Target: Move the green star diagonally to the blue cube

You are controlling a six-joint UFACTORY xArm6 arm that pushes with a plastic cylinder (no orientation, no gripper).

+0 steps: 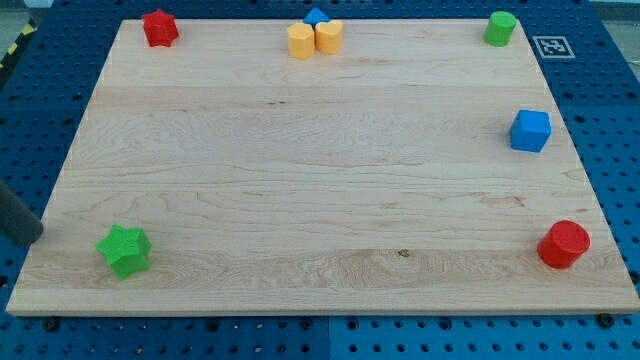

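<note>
Rod end, my tip (36,238), carries no end effector and grasps nothing; it sits just left of the green star (124,250), bottom-left on the bench (320,190), blue cube (530,131) far right.

Green star (124,250) bottom-left; blue cube (530,131) right

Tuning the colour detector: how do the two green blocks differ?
The green star has pointed lobes; the green cylinder is round and smooth. The star sits near the view's bottom left, beside my tip; the cylinder sits at the view's top right. The star looks larger, being nearer the view's bottom. Both are green, the star brighter.
</note>
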